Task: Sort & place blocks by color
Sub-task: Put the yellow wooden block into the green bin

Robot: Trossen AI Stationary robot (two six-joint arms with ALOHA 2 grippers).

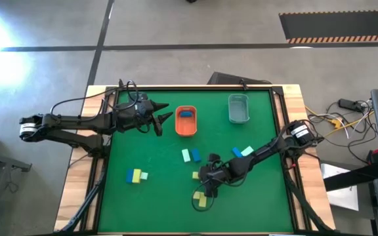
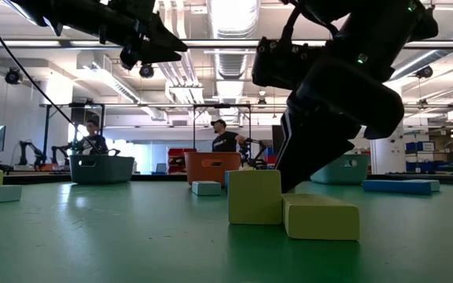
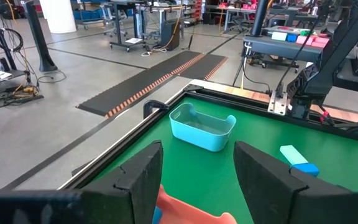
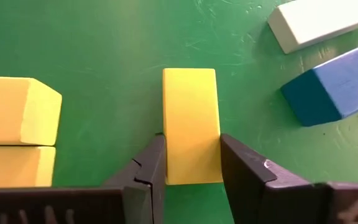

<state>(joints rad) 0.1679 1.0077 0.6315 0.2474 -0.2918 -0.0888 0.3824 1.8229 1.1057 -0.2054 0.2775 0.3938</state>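
My right gripper is low over the table's near middle, shut on a small yellow block that lies flat on the green mat. Two more yellow blocks lie side by side just nearer the front edge. A mint block and a blue block rest on the mat beyond it, and another mint and blue pair sits to the right. A blue, yellow and mint group lies to the left. My left gripper hovers open beside the orange tray, which holds a blue block. My right gripper comes from above, pointing down, and pinches the yellow block between its two fingers at one end of the block. The fingers lie on its two long sides. The block lies flat on the mat.
A pale blue tray stands at the far right of the mat. The table's wooden border frames the green surface. Bare mat lies at the near left. People stand in the room behind the table.
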